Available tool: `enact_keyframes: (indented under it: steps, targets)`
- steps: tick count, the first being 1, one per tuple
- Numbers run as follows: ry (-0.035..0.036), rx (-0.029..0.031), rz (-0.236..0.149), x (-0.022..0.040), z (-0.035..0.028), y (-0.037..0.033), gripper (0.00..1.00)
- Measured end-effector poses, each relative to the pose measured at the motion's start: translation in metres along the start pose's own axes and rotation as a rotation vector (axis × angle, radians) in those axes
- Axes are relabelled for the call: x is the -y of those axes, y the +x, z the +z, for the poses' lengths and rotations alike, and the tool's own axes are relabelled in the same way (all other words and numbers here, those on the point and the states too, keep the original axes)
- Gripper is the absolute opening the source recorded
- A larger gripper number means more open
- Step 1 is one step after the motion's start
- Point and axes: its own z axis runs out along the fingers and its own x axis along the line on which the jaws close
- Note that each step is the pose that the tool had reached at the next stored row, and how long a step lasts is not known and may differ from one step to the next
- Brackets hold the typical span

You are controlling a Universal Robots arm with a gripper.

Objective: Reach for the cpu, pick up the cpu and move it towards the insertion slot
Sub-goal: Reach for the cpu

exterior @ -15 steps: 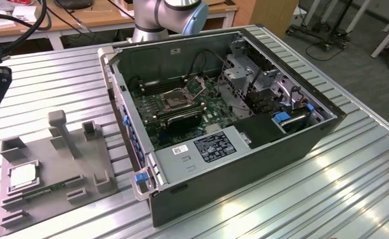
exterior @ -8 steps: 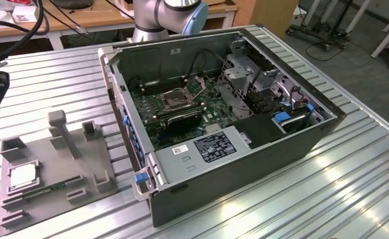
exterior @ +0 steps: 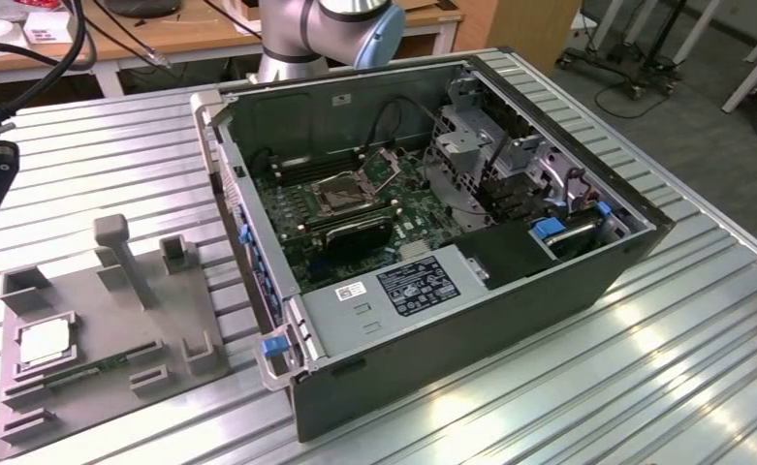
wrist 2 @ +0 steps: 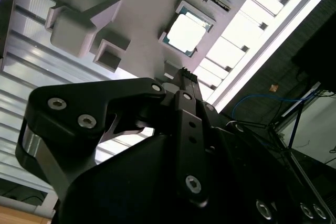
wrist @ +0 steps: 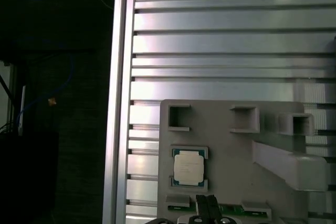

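The cpu [exterior: 45, 345] lies untouched in its tray [exterior: 172, 320] at the lower left of the exterior view, so the pick-up is not yet done. The gripper [wrist: 206, 200] hovers above the tray near the chip, its fingers together and empty. The slot [exterior: 343, 192] sits well apart, at mid-frame inside the case [exterior: 482, 320].

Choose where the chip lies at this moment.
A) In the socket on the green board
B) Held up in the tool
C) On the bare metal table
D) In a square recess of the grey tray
D: in the first wrist view the chip sits flat in a square recess of the grey tray, while the socket inside the open computer case shows a dark centre with no chip in it.
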Motion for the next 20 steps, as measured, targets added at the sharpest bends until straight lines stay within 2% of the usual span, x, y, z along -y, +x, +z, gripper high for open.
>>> enact_keyframes:
  steps: [20]
  targets:
    - [0.0, 0.0001, 0.0, 0.0002, 0.0045, 0.0001, 0.1]
